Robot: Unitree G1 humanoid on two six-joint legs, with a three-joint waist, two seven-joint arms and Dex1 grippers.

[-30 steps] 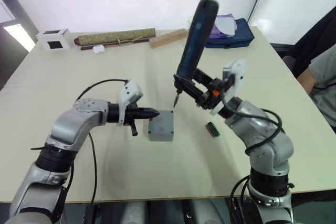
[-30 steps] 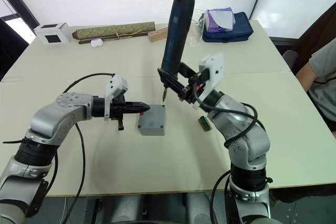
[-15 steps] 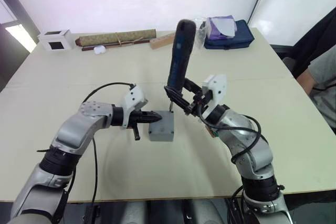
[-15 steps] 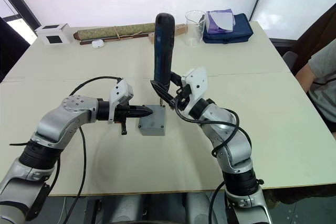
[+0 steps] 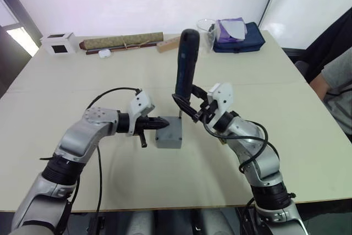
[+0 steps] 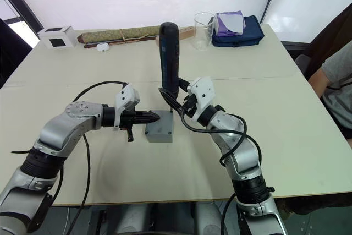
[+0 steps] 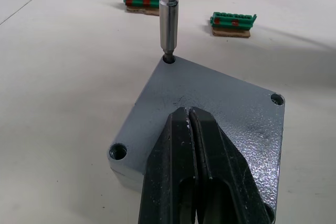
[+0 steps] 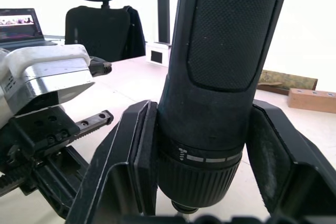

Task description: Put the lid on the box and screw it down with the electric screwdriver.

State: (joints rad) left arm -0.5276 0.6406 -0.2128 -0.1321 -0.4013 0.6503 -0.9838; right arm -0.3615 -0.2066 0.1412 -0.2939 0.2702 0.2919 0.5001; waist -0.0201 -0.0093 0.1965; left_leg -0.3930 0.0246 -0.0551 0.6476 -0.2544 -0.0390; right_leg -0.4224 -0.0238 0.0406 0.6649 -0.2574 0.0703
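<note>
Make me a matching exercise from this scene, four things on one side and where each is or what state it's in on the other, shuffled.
Things:
1. lid
2. electric screwdriver
3. left tool
4. glass beaker

States:
A. shut, tips resting on the lid
B. upright, bit in a corner screw hole
C. far side of the table, beside a blue bag
D. seated on the box

Pairs: 1-D, 2-B, 3-A, 4-C

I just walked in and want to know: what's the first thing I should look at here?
Look at the tall black electric screwdriver, standing upright in the right gripper mid-table. Its metal bit sits in a corner hole of the grey lid on the box. The left gripper, jaws shut, presses down on that lid.
</note>
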